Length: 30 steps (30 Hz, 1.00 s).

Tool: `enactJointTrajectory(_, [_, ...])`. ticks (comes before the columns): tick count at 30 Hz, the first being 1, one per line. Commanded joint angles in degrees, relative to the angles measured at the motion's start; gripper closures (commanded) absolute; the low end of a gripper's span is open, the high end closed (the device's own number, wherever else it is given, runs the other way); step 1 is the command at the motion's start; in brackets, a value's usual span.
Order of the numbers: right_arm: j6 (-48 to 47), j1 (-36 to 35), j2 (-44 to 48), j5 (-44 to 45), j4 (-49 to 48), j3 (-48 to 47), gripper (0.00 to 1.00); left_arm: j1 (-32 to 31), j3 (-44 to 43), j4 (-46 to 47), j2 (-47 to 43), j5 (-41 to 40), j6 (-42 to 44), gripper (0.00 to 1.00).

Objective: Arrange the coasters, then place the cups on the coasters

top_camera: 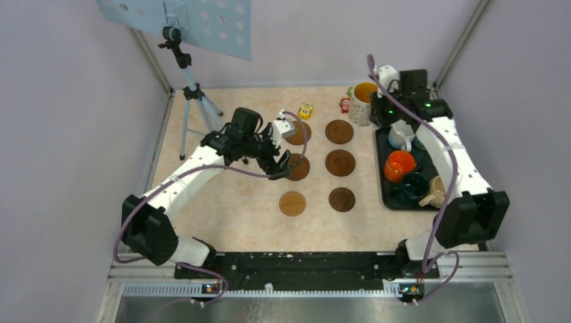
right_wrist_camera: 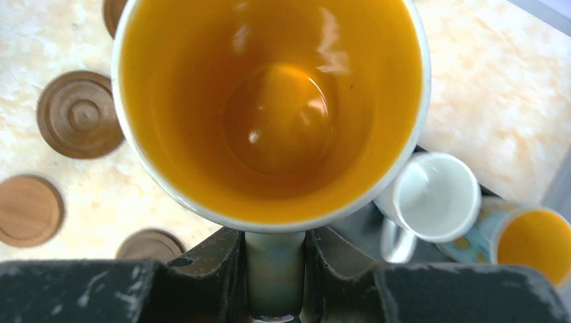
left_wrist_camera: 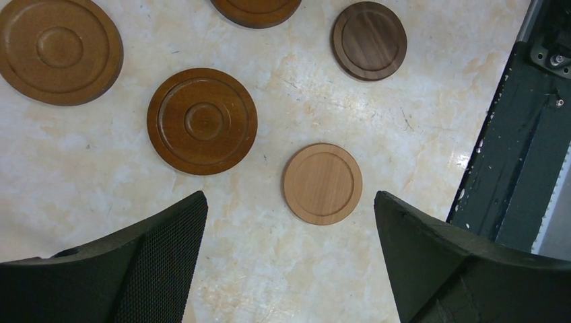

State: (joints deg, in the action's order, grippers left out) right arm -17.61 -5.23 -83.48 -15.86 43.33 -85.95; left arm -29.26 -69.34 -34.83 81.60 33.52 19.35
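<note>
The right gripper [right_wrist_camera: 275, 269] is clamping its fingers on the handle of the white patterned mug [right_wrist_camera: 276, 121], which is held upright with its orange inside facing the wrist camera. Its base is not touching the table. In the top view this mug is held just left of the black tray's [top_camera: 381, 156] far corner and up and to the right of the six coasters [top_camera: 340, 162], which are lying in two columns of three. The upper-right coaster [top_camera: 339, 131] is lying nearest, down and to the left of the mug, so the coming move is likely turning on that short diagonal, and the right arm is the closer one to that column. The other cups [top_camera: 400, 165] are waiting on the tray. The left gripper [left_wrist_camera: 289, 198] is hovering with its fingers spread wide and holding nothing over the left column – the pale coaster [left_wrist_camera: 322, 183] lying just ahead of its fingertips
</note>
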Motion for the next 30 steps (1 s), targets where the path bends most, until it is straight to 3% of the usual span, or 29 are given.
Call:
enactJointTrajectory(1, [11.1, -9.3, -3.0, 12.3, -14.4, -3.4, 1.00, 0.9, -1.3, -0.5, -3.9, -0.9, 0.2, 0.01])
enactJointTrajectory(9, [22.5, -23.1, -12.6, 34.0, -22.6, -6.1, 1.00, 3.2, -0.9, -0.4, -7.3, -2.8, -1.0, 0.01])
enactJointTrajectory(12, [24.9, -26.1, -15.9, 36.9, -25.2, -7.4, 1.00, 3.8, -1.0, -0.5, -8.3, -3.3, -1.2, 0.01])
enactJointTrajectory(15, [27.0, -27.7, -18.4, 36.7, -29.7, -7.1, 1.00, 4.4, -1.0, -0.5, -9.4, -3.4, -1.5, 0.01])
enactJointTrajectory(20, [28.4, -28.0, -19.6, 27.1, -41.6, -1.3, 1.00, 5.4, -0.6, -0.5, -10.5, -3.4, -1.6, 0.01])
enactJointTrajectory(26, [30.6, -30.7, -24.0, 32.4, -39.3, -4.5, 1.00, 5.9, -0.6, -0.4, -10.5, -3.1, -1.9, 0.01])
enactJointTrajectory(30, [28.8, -31.5, -24.8, 26.7, -40.8, -3.8, 1.00, 6.0, -0.6, -0.1, -10.1, -2.7, -2.0, 0.01])
